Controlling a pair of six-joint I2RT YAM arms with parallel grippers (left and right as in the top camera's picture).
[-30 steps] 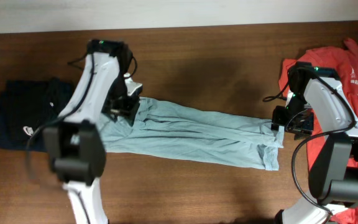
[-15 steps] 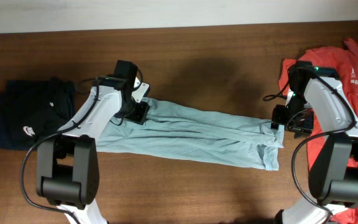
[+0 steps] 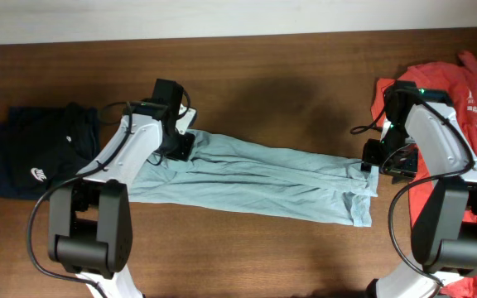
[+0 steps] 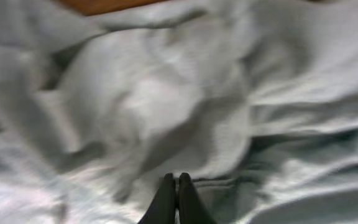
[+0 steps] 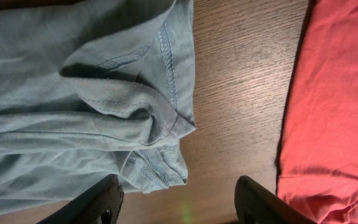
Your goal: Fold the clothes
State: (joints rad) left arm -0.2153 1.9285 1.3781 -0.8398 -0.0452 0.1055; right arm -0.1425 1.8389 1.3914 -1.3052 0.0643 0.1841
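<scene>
Finding the long shirt (image 3: pixel 263 178) lying across the table (image 3: pixel 288 74) from nine to three o'clock; a second shirt (image 3: pixel 36 153) sitting apart beyond its nine-o'clock end, a third shirt (image 3: pixel 470 91) just beside its three-o'clock end; left gripper (image 4: pixel 177 183) seemingly resting on the nine-o'clock end.

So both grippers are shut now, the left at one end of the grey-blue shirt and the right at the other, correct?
Not quite. Only the left gripper is shut, at one end of the grey-blue shirt. The right gripper at the other end is open: the right wrist view shows its fingers wide apart over the shirt's edge.
</scene>
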